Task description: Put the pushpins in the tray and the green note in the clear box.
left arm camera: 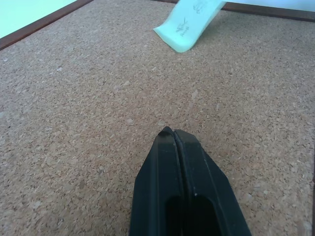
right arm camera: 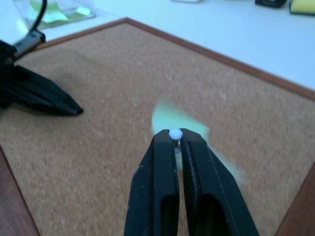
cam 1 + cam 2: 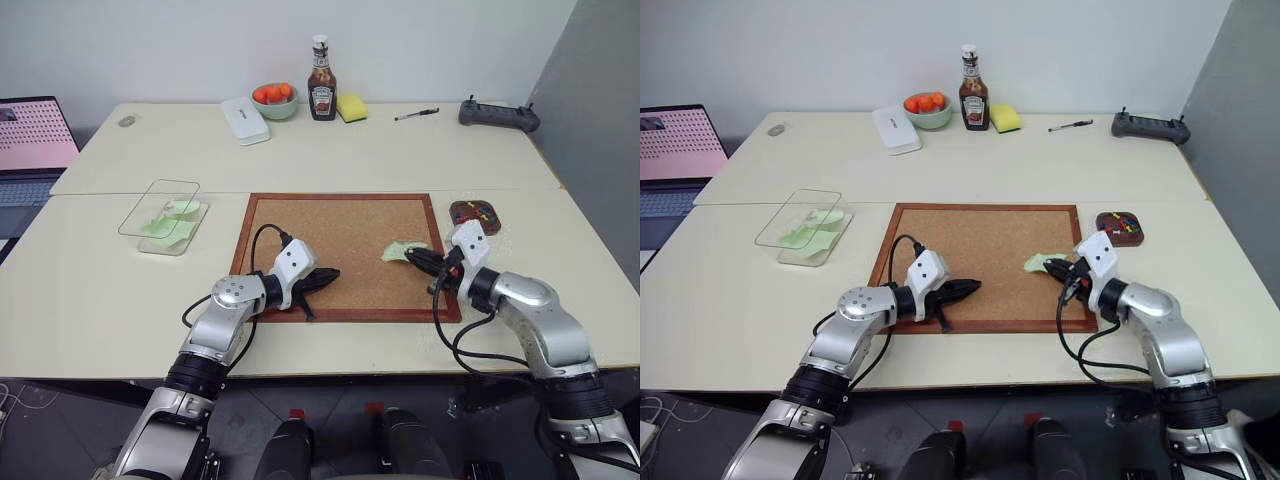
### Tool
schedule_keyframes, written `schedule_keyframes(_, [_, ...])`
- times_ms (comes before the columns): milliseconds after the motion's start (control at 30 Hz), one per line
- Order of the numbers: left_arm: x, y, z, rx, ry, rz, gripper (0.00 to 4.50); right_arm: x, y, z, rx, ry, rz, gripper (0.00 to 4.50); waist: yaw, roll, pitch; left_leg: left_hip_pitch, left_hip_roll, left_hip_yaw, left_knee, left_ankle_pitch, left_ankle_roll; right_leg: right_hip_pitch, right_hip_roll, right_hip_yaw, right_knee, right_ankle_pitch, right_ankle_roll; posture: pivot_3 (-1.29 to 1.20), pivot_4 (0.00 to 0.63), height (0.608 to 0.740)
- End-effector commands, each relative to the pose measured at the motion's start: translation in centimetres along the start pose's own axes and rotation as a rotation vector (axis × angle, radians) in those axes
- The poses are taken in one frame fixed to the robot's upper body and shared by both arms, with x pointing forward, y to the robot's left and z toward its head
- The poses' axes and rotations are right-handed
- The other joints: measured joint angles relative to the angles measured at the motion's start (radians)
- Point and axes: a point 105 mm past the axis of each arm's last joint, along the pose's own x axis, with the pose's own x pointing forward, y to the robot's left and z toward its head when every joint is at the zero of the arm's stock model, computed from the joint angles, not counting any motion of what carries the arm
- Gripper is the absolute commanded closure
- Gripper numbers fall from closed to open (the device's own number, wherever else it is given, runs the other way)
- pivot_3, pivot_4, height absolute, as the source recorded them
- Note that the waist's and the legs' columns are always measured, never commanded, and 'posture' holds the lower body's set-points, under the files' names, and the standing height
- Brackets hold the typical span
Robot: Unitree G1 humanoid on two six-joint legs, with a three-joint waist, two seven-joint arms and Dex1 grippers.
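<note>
The right hand point(image 2: 176, 136) is clenched on a pale pushpin point(image 2: 175, 133), which shows between its fingertips over the cork board point(image 3: 340, 235). The green note point(image 3: 403, 250) is lifted off the board, directly ahead of and below this hand. The tray point(image 3: 474, 214), holding coloured pushpins, sits on the worktop point(image 3: 90, 290) just beyond the right hand. The left hand point(image 3: 330, 274) is clenched and empty, resting low over the board. The clear box point(image 3: 163, 215), containing green notes, stands well to the outer side of the left hand.
</note>
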Motion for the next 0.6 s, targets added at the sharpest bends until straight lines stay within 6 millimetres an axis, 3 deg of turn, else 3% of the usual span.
schedule_keyframes(33, [0.0, -0.4, -2.0, -0.038, 0.076, -0.007, 4.5, -0.2, -0.1, 2.2, -0.053, -0.064, 0.003, 4.49, 0.0, 0.0, 0.0, 0.0, 0.0, 0.0, 0.0, 0.0, 0.0, 0.0, 0.0, 0.0, 0.0, 0.0, 0.0, 0.0, 0.15, 0.74])
schedule_keyframes(233, [-0.1, 0.2, -0.6, -0.099, 0.007, 0.019, 4.5, 0.0, 0.0, 2.8, -0.064, -0.081, 0.005, 4.49, 0.0, 0.0, 0.0, 0.0, 0.0, 0.0, 0.0, 0.0, 0.0, 0.0, 0.0, 0.0, 0.0, 0.0, 0.0, 0.0, 0.15, 0.74])
schedule_keyframes(467, [-0.6, 1.2, 2.9, -0.284, -0.142, 0.06, 3.43, 0.5, 0.1, 3.3, -0.101, -0.099, 0.005, 4.5, 0.0, -0.001, 0.0, -0.001, 0.0, -0.001, 0.0, 0.0, 0.0, -0.001, 0.0, -0.001, 0.0, 0.0, 0.0, 0.0, 0.15, 0.74])
schedule_keyframes(600, [-0.6, 0.5, 4.3, -0.43, -0.208, 0.06, 2.7, 1.0, 0.3, 3.7, -0.116, -0.115, 0.014, 4.5, 0.001, -0.001, 0.001, -0.002, 0.0, -0.001, 0.0, 0.0, 0.0, -0.001, 0.0, -0.001, 0.0, 0.0, 0.0, 0.0, 0.15, 0.74])
